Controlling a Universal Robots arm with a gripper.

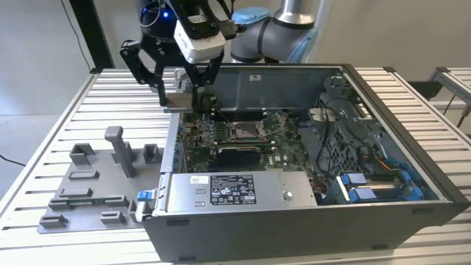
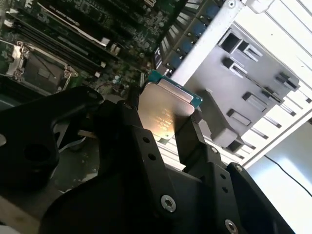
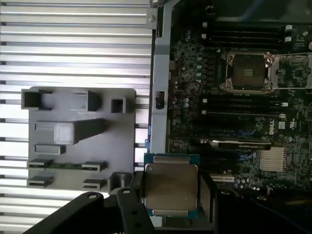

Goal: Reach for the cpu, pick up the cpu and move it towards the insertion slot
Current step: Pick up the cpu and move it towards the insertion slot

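My gripper [image 1: 178, 101] hangs above the computer case's wall, on the exterior view's left of the case, shut on the cpu [image 1: 178, 100]. In both wrist views the cpu [image 3: 170, 189] [image 2: 163, 111] is a thin square chip with a silvery top, clamped by its edges between the black fingers [image 3: 207, 197]. The insertion slot [image 1: 244, 130] is a square socket with a shiny metal frame on the green board inside the case, to the exterior view's right of the gripper and lower. In the first wrist view the slot [image 3: 246, 72] lies open with a dark centre.
The open computer case [image 1: 294, 221] holds the board, cables and blue drive bays [image 1: 372, 190]. A grey fixture plate [image 1: 96, 182] with upright blocks lies on the slatted table [image 1: 44, 116], at the exterior view's left of the case. The case wall [image 3: 158, 97] stands between plate and board.
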